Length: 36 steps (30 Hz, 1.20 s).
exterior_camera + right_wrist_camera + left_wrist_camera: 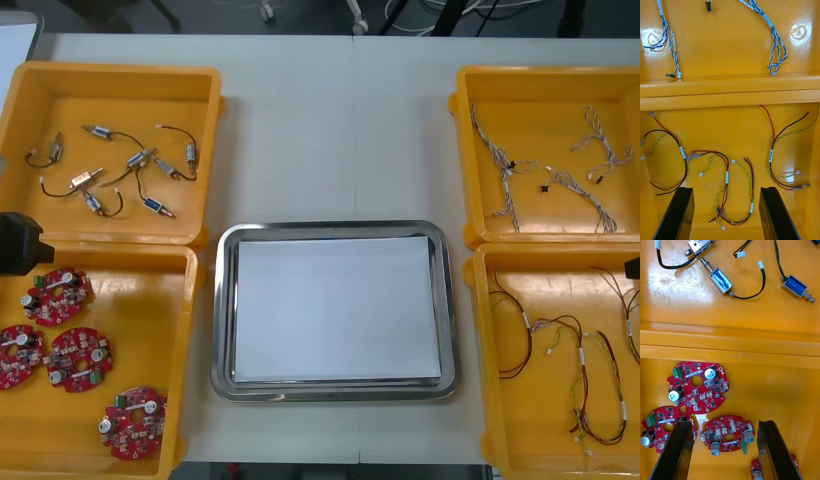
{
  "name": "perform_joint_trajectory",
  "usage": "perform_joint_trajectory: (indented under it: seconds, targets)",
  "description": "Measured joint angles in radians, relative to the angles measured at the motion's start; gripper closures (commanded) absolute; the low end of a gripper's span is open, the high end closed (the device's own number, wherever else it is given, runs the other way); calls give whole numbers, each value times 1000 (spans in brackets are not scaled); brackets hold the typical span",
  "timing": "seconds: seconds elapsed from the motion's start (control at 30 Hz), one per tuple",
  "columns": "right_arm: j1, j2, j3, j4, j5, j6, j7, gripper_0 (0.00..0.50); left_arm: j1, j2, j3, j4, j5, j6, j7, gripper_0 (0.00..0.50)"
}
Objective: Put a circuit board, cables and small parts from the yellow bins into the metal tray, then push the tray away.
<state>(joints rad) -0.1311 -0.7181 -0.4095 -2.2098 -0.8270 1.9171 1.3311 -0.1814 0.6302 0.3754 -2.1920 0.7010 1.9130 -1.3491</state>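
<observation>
The left gripper (724,423) is hanging with its flat black fingers (675,450) standing wide apart and gripping nothing. Under the gap between them a round red circuit board (728,435) is lying flat. Its edge is scalloped, and its face is carrying silver cylindrical cans, small white connectors and a green block. Three other boards (698,386) of the same make are lying close around it, one partly hidden behind a finger. The right gripper (727,188) is also hanging spread open and empty, over thin red and yellow cables (727,176) that are twisting with black strands into loose loops banded by white sleeves. In the front view the four bins are showing as glossy yellow moulded plastic with rounded rims. The board bin (170,330) is sitting at 8 o'clock from the table's middle, holding all four boards. Past its far wall, at 10 o'clock, the parts bin (120,90) is holding small metal parts (148,158), stubby cylinders and blocks trailing curled black leads. At 4 o'clock the near cable bin (560,280) is holding the red and yellow cables. At 2 o'clock the far cable bin (540,110) is holding twisted blue and white cables (500,175) lying in long kinked strands. The metal tray (335,228) is sitting between the bins at the middle. It is a shiny rectangle with rounded corners and a raised polished rim, its inside showing plain flat white.
</observation>
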Motion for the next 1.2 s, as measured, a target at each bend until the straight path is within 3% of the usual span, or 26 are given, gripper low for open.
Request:
perform_joint_trajectory:
  seconds: [1.2]
  targets:
    - [0, 0, 0, 0, 0, 0, 0, 0, 0, 0, 0, 0, 0, 0, 0, 0]
